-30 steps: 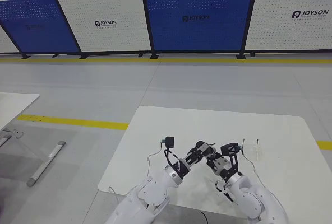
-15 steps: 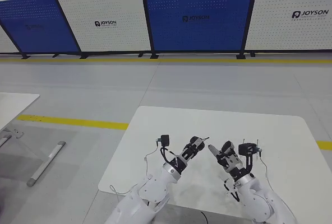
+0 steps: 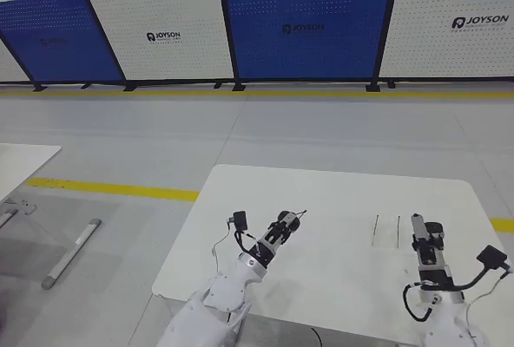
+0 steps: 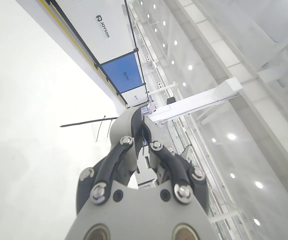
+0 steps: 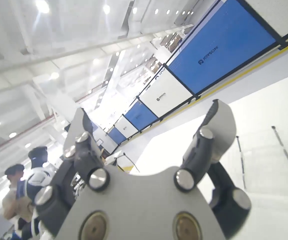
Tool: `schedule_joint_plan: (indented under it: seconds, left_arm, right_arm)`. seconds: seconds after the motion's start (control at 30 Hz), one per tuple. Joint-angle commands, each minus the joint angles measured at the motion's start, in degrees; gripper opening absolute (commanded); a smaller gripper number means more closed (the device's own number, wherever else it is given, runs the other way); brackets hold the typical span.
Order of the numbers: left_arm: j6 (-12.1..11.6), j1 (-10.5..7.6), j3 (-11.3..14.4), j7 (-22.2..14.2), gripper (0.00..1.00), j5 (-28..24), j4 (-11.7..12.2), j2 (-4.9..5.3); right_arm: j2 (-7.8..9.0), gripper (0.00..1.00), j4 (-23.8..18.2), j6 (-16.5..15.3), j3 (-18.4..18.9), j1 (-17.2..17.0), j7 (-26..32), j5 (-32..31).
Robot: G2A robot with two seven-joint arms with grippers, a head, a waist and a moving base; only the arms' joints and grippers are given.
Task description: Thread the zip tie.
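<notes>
1. Table (image 3: 344,186): white, and it carries everything below.

2. Right pincer (image 5: 149,116): released and holding nothing. It hangs at the table's right side, just beside the loose ties and well apart from the left pincer. Risk: with the two pincers this far apart, you have to line up the strap tip and the head all over again. A slanted approach would likely miss the slot.

3. Left pincer (image 4: 139,119): clenched on the held zip tie, over the left-middle of the table (image 3: 285,223). Risk: the grip is narrow, so any push on the strap could turn it or slide it through the pads.

4. Held zip tie (image 4: 84,123): a thin black strap jutting straight out past the left fingertips, with no loop visible. Its head is hidden. Risk: the free end is thin, so it may bend or buckle when pressed against the head.

5. Loose zip tie (image 3: 377,227) and second loose zip tie (image 3: 398,225): they lie side by side on the table, close together. Risk: closing on one may nudge or pick up the other.
</notes>
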Motion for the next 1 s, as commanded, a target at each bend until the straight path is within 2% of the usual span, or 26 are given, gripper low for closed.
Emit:
schedule_joint_plan:
  seconds: [0.0,0.33,0.5,0.63,0.97]
  left_arm:
    - [0.0,0.02,0.1,-0.3,0.0,-0.3,0.0,0.0]
    - [0.1,0.0,0.0,-0.2,0.0,-0.3,0.0,-0.01]
    - [-1.8,0.29,-0.8,5.8,0.0,-2.9,0.4,-0.46]
    - [-2.6,0.35,-1.4,8.6,0.0,-4.0,1.5,-0.71]
    - [-2.8,0.34,-1.4,8.9,0.0,-4.0,1.7,-0.76]
  right_arm:
    - [0.0,1.0,0.0,0.0,-0.1,0.0,0.3,-0.2]
    - [0.0,1.0,0.0,0.0,-0.1,0.0,0.3,-0.2]
    - [-0.49,1.0,-0.5,1.2,2.1,0.1,-4.1,6.8]
    - [-0.52,1.0,-0.5,1.6,4.7,-0.6,-5.0,9.0]
    - [-0.52,1.0,-0.4,2.0,4.9,-0.7,-4.7,8.9]
